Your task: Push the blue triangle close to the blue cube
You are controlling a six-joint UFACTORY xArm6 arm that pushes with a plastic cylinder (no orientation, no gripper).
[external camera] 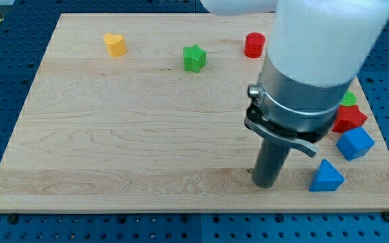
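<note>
Blue triangle [327, 177] sits at the near right corner of the wooden board [113, 135], flat on the wood. Blue cube [354, 143] lies just beyond it, slightly farther and to the right; a narrow strip of board separates them, so near but not touching.

My tip [266, 183] is down on the board, to the left of the triangle and about level with it, with a clear gap between. No contact with any block at present.

Judgement on the step: the triangle is already near the cube, so only a short push should be needed. The line from triangle to cube runs far and right; my tip stands to the left, so a straight push rightward would send the triangle along the near edge and past the cube, possibly off the board. Better to come round to the near-left side of the triangle and push diagonally toward the cube, slowly, meeting a flat face rather than a corner so it does not spin away.

No claw on this arm: it ends in a plain rod, nothing to open or close, nothing held.

Farther out: red block [350, 118] just beyond the cube, shape unclear, touching or nearly so; a green block [348, 99] behind it, mostly hidden by the arm. Far side of the board: red cylinder [254, 45], green star [194, 58], yellow block [115, 44] to the far left, roughly heart-shaped.
</note>
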